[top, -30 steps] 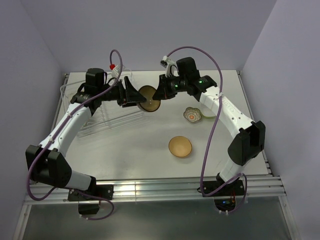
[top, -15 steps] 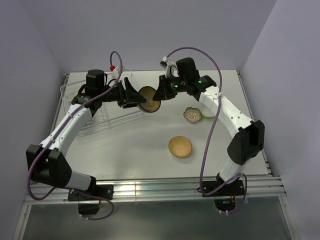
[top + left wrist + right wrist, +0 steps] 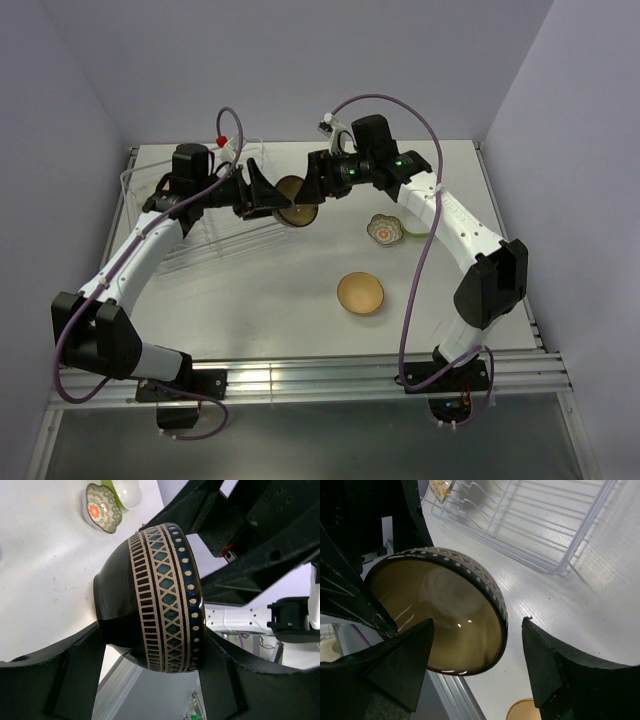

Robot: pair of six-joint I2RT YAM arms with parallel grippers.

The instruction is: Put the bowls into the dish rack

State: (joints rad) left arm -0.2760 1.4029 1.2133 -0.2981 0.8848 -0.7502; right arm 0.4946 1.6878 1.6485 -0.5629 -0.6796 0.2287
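At upper centre of the overhead view, the left gripper (image 3: 275, 197) clamps the dark brown bowl (image 3: 297, 203) on its side, just right of the dish rack (image 3: 215, 238). The right gripper (image 3: 311, 185) faces the bowl's mouth, its fingers spread wide, with one visibly clear of the rim.

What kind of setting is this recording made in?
Probably a robot lab cell, not a real kitchen: bare lilac walls box in a white table, two arms are bolted to a metal rail at its near edge, and a wire dish rack and a few bowls serve as props.
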